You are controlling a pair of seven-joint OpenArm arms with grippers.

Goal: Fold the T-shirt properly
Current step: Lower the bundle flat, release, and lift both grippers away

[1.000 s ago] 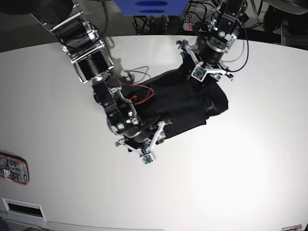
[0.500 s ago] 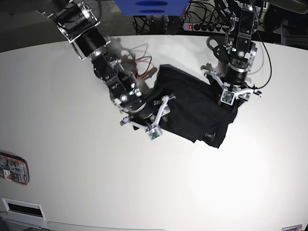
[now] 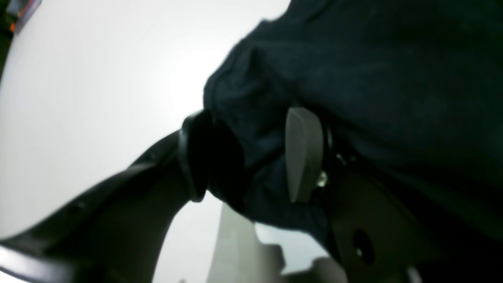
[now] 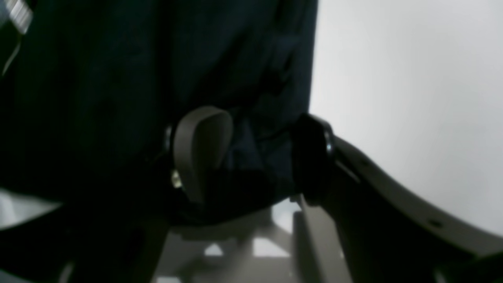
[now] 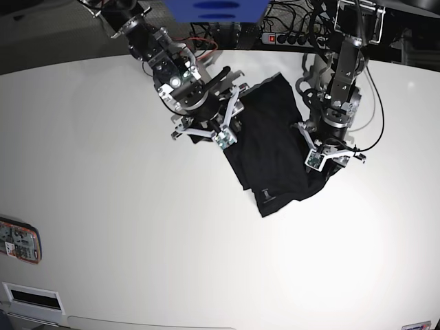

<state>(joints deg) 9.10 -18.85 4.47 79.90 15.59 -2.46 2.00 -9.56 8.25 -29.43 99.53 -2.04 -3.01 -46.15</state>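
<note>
The black T-shirt (image 5: 271,155) is bunched and stretched between my two grippers near the back of the white table (image 5: 137,227). Its lower end trails toward the front, with a small tag (image 5: 267,194) showing there. My right gripper (image 5: 225,129) is on the shirt's left edge. In the right wrist view that gripper (image 4: 255,157) is shut on a fold of the T-shirt (image 4: 157,59). My left gripper (image 5: 322,155) is on the shirt's right edge. The left wrist view shows this gripper (image 3: 251,157) shut on dark T-shirt (image 3: 393,70) cloth.
A phone-like object (image 5: 18,240) lies at the table's left front edge, and a white box (image 5: 31,299) sits below it. A power strip (image 5: 283,38) and cables (image 5: 206,45) lie behind the table's back edge. A blue panel (image 5: 214,9) hangs at the top.
Both arms have carried the shirt. The right gripper went from the table's middle front to the back. The left gripper moved forward and right. The shirt now stretches between them.
</note>
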